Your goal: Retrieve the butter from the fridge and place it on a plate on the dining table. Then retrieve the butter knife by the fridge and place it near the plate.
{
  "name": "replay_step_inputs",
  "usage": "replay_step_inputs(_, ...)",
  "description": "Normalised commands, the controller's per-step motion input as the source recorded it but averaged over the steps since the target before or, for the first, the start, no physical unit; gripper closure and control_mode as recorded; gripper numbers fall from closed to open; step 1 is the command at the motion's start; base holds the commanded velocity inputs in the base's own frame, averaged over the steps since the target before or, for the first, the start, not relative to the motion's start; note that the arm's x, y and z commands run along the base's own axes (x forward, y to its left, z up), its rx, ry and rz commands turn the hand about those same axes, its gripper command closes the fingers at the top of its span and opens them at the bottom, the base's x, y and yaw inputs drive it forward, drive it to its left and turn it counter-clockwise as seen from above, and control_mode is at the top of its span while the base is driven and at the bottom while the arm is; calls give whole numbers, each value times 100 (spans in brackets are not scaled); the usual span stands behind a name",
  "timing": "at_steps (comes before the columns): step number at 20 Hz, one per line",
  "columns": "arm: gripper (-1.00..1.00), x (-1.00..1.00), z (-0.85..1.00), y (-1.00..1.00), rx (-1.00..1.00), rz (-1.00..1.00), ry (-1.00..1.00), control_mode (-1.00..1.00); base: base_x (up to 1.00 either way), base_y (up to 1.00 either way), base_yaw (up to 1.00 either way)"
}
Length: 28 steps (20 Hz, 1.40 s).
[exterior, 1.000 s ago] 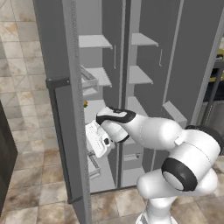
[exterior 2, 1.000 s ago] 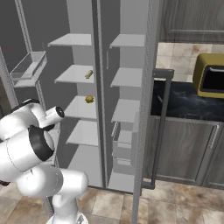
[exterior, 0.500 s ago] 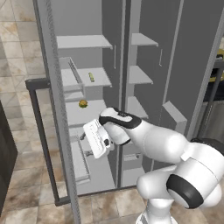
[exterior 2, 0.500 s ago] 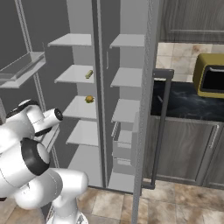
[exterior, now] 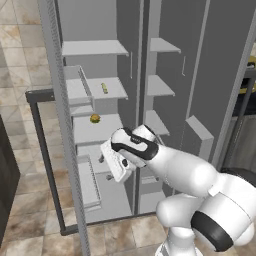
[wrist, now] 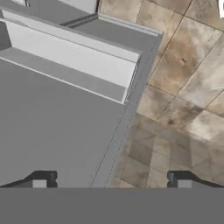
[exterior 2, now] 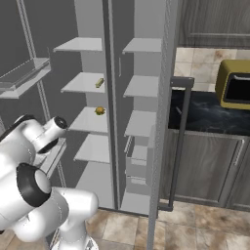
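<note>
Fridge (exterior: 165,60): you have it in front of you with both doors swung wide; pale grey shelves run down both halves of the interior.
Left door (exterior: 60,125): seen edge-on in the left base view, with shelf bins on its inner face and a dark bar handle (exterior: 47,155) on its outer side.
Right door (exterior 2: 163,122): edge-on in the right base view, its dark bar handle (exterior 2: 179,141) facing the counter.
Butter (exterior: 104,88): you will find the slim yellowish stick lying on the second shelf from the top in the left half, around the middle of the shelf's depth; it is touched by nothing.
Burger (exterior: 94,118): a round brown-and-green item on the shelf directly below the butter.
Gripper (wrist: 109,180): your two finger tips stand far apart at the bottom of the hand view, spread wide with nothing between them; they face the lower part of the left door and the tiled floor (wrist: 183,87).
Arm (exterior: 180,170): your arm reaches from the lower right of the left base view toward the fridge's lower shelves, with the hand low, below the burger shelf and well apart from the butter.
Counter (exterior 2: 210,114): black top over grey cabinets, right of the fridge.
Appliance (exterior 2: 234,90): a yellow box with a dark window standing on that counter.
</note>
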Motion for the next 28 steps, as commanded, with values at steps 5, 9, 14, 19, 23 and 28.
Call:
replay_step_inputs(5,-100,15,-10,-79,-51,-2,0,-100,0,0,0)
replay_step_inputs(9,-100,3,-26,-92,-60,0,0,-100,0,0,0)
replay_step_inputs(14,-100,0,-21,-84,-59,14,-9,-100,0,0,0)
replay_step_inputs(19,-100,-19,19,-59,-30,36,-12,-100,0,0,0)
replay_step_inputs(23,-100,-16,5,-64,-7,30,2,-100,0,0,0)
replay_step_inputs(28,-100,-20,26,-42,-6,25,3,-100,0,0,0)
